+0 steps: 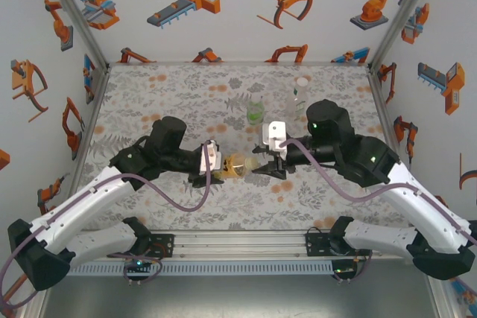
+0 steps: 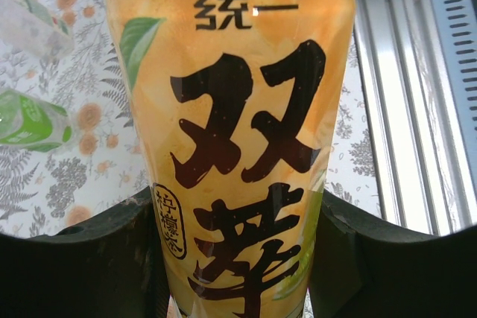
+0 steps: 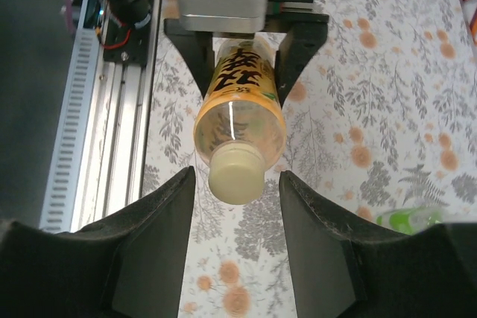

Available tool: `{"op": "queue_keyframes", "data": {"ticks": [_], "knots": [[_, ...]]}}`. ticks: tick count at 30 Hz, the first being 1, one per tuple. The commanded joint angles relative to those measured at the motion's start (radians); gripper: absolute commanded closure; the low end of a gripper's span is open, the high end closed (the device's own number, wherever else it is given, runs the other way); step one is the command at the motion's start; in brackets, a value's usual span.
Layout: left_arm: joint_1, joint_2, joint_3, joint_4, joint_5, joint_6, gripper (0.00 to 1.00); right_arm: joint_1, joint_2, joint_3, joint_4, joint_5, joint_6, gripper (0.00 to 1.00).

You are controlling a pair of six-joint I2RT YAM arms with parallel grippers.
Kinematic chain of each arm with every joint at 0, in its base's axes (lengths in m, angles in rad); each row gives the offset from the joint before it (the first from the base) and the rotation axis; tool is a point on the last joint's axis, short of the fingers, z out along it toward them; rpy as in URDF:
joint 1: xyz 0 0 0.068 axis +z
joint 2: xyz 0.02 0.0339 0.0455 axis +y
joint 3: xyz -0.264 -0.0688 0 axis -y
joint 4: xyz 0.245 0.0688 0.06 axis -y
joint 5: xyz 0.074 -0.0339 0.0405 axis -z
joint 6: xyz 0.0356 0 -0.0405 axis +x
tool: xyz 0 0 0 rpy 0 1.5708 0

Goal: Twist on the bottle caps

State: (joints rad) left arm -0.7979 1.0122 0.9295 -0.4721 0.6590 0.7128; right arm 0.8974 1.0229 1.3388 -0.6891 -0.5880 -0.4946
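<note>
My left gripper [image 1: 216, 165] is shut on the amber-yellow bottle [image 2: 238, 147] and holds it on its side above the mat, its black fingers [image 2: 97, 258] pressed on the label. A yellowish cap [image 3: 237, 173] sits on the bottle's neck, pointing at my right gripper [image 3: 237, 178]. That gripper is open, one jaw on each side of the cap with a gap on both sides. In the top view the amber bottle [image 1: 237, 164] hangs between the two grippers, the right gripper [image 1: 262, 167] just off its cap end.
A translucent green bottle [image 1: 255, 113] and a clear bottle [image 1: 300, 93] stand upright further back on the floral mat [image 1: 171, 102]. The metal rail [image 1: 238, 243] runs along the near edge. Enclosure walls close in the back and both sides.
</note>
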Motion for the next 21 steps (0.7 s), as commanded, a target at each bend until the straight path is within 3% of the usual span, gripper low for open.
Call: {"op": "queue_keyframes", "data": {"ticks": [1,21], "knots": [[-0.004,0.002,0.038,-0.037,0.07,0.033,1.0,0.001,0.004,0.024,-0.032,-0.081,-0.174,0.53],[-0.003,-0.016,0.038,-0.032,0.049,0.026,1.0,0.001,-0.033,-0.078,0.067,-0.084,-0.183,0.62]]}}
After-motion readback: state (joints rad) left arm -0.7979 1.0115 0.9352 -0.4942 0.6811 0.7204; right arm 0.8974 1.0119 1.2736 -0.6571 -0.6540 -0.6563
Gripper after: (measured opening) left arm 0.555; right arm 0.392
